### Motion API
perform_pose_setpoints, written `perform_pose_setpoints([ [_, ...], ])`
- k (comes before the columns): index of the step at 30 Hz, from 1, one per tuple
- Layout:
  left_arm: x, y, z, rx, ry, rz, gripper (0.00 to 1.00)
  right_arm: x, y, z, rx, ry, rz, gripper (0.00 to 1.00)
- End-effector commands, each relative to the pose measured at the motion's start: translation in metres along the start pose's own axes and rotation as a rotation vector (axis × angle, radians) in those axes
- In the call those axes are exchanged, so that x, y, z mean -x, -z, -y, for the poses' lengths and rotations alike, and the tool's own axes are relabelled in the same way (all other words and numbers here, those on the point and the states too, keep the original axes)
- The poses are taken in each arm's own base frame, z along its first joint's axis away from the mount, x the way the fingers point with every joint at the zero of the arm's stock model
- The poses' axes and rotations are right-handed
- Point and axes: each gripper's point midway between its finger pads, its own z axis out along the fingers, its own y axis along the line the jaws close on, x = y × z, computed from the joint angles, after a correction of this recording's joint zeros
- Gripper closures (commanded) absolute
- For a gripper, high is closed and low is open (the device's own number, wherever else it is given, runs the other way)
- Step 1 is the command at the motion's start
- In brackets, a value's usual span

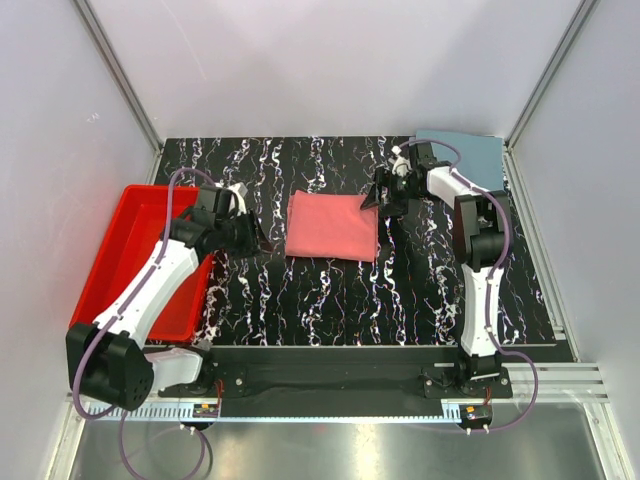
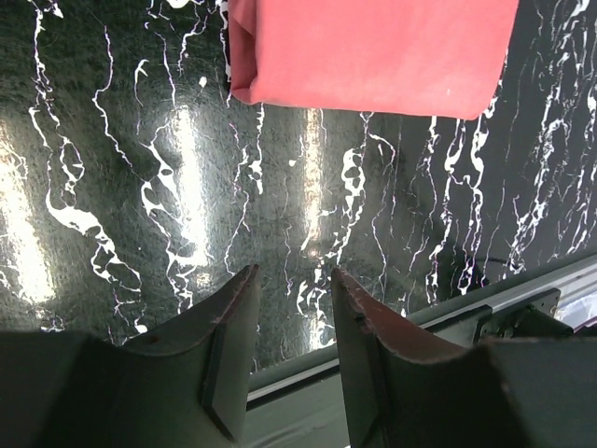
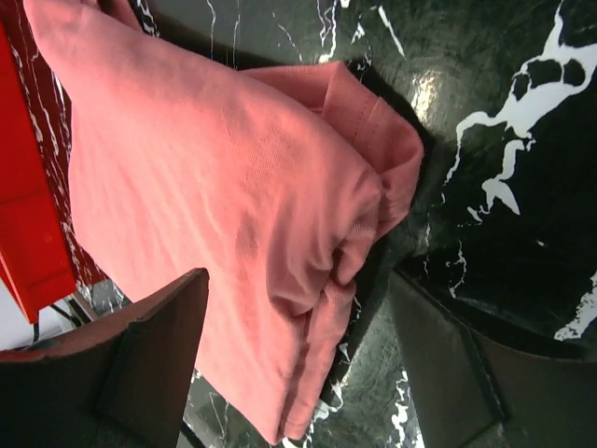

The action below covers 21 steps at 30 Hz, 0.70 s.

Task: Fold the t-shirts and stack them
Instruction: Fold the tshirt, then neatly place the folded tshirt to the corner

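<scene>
Top view looks down over the table; both wrist views sit close, sharing the pink shirt

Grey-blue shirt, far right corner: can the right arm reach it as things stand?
Probably yes. The grey-blue shirt lies close beside the right end effector, whose jaws are open and empty at the edge of the pink shirt. Nothing sits between them.

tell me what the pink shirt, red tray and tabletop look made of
Pink shirt: soft matte knit, probably cotton; it creases and shows a stitched hem. Red tray: smooth, rigid, likely plastic. Tabletop: glossy black, white-veined, marble-look; light glares off it.
</scene>
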Motion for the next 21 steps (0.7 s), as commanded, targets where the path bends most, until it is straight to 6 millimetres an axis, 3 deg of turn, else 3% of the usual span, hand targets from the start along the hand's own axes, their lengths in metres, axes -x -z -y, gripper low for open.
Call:
perform_pose_setpoints([
  [1, 0.000, 0.008, 0.007, -0.037, -0.012, 0.019, 0.59, -0.010, -0.021, -0.002, 0.021, 0.026, -0.021, 0.16],
  [5, -0.002, 0.009, 0.007, -0.042, -0.002, 0.019, 0.58, -0.023, -0.051, -0.012, 0.024, 0.021, -0.071, 0.19],
  [8, -0.004, 0.010, 0.007, -0.045, 0.004, 0.019, 0.58, -0.022, -0.064, -0.016, 0.014, -0.004, -0.059, 0.28],
  [11, -0.007, 0.010, 0.006, -0.045, 0.008, 0.020, 0.58, -0.021, -0.072, -0.011, -0.022, -0.032, -0.048, 0.44],
  [13, -0.010, 0.011, 0.007, -0.054, 0.010, 0.017, 0.58, -0.018, -0.072, -0.002, -0.069, -0.044, -0.029, 0.56],
  [16, -0.015, 0.012, 0.006, -0.060, 0.021, 0.011, 0.58, -0.007, -0.067, 0.001, -0.115, -0.030, 0.007, 0.92],
  [18, -0.017, 0.015, 0.007, -0.073, 0.026, 0.020, 0.58, 0.007, -0.056, -0.010, -0.112, -0.003, 0.035, 1.00],
  [21, -0.016, 0.027, 0.014, -0.089, -0.010, 0.068, 0.58, 0.023, -0.036, -0.026, -0.128, 0.037, 0.070, 1.00],
])
